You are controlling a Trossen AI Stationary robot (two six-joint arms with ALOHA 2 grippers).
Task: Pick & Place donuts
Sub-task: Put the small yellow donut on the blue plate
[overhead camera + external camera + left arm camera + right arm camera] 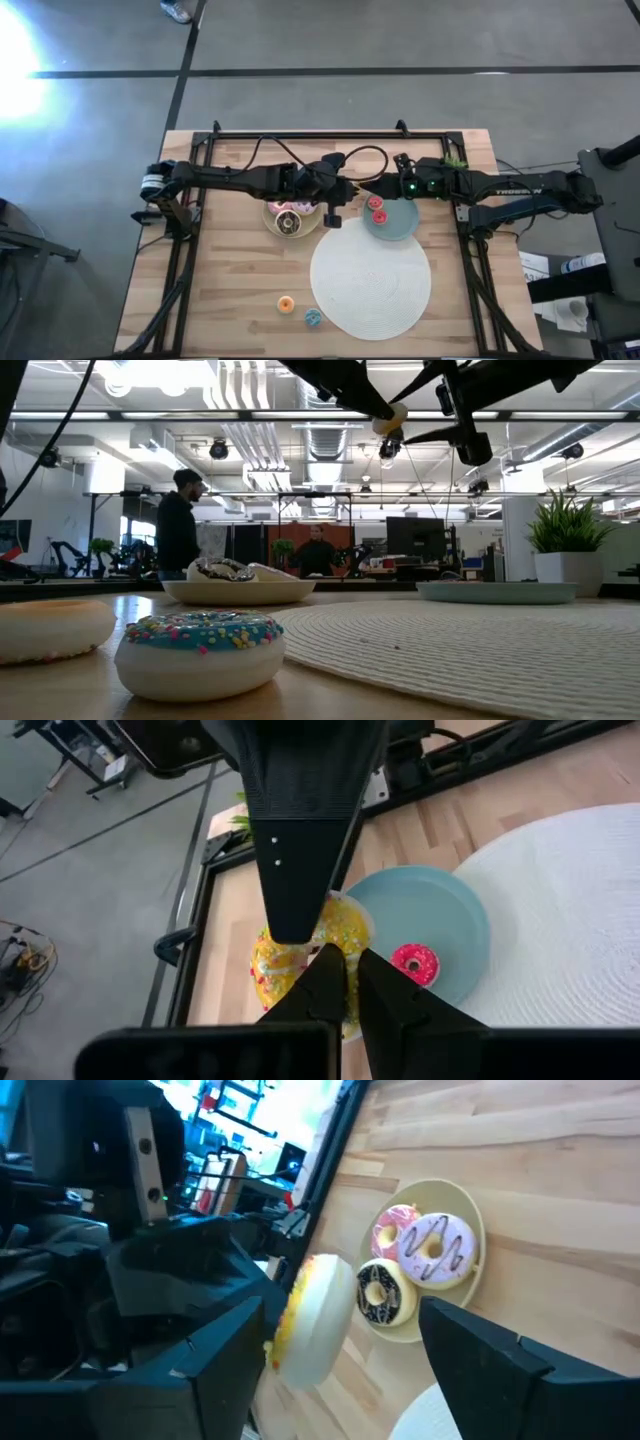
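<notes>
— Where is the yellow-iced, sprinkled mini toy donut (315, 1330) right now?

— You have it up in the air, on edge, well above the wooden worktop (230, 270). Your left gripper (348, 970) has its jaws pinched narrow on the ring's rim.

— And your other arm?

— Your right gripper (342, 1320) faces the left one with its jaws spread wide, one finger on each side of the same donut. You cannot tell from these views whether either of those fingers touches it.

— What lies under the two sets of jaws?

— Below and to the right-arm side of the jaws sits the round teal plate (400, 228), carrying two small red ring donuts (376, 203). Below and to the left-arm side is the round beige plate (470, 1210), holding three larger rings: the pink-iced donut (390, 1232), the purple-white iced donut (435, 1248) and the brown-white iced donut (380, 1292), all touching.

— Farther out?

— Nearer the front edge than the jaws lies the big white woven round mat (370, 290). Just beside its rim, on the bare wood, rest an orange mini donut (285, 304) and a blue sprinkled mini donut (313, 318), close together and well apart from both jaws.
</notes>
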